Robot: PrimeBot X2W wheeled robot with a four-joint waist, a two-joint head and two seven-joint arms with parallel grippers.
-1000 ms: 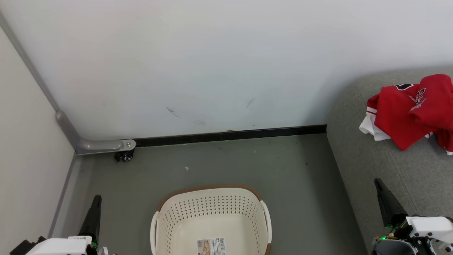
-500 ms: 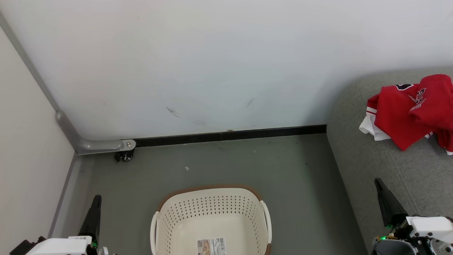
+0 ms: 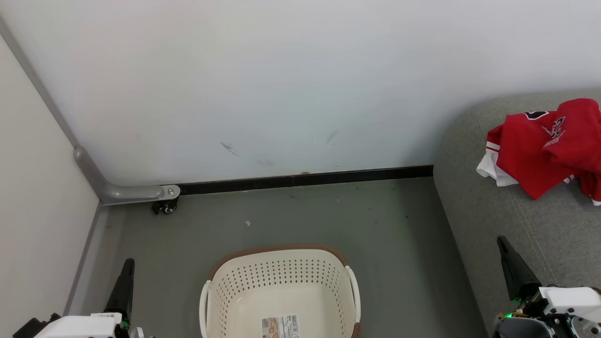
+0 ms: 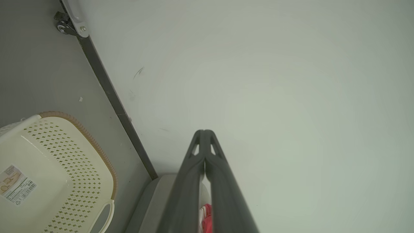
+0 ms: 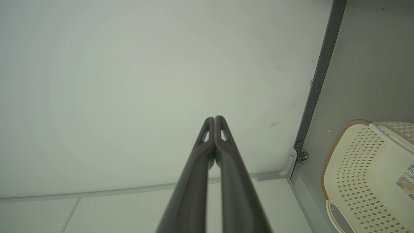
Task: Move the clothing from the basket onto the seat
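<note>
Nearest, the left gripper (image 4: 204, 137) and right gripper (image 5: 214, 123) are both clenched with nothing between their fingers, one at each side of the basket (image 3: 280, 248). The basket stands on the grey floor (image 3: 291, 211), and what shows of its inside holds just a barcode label (image 3: 280, 326). Farther off, the clothing (image 3: 540, 155) lies heaped on the seat (image 3: 488, 225), to the right of its rounded far corner and close to the edge along the wall (image 3: 281, 84). I judge it light, soft and limp: it would drape and sag when lifted, so any further hold is best pinched on a raised fold at the heap's top
</note>
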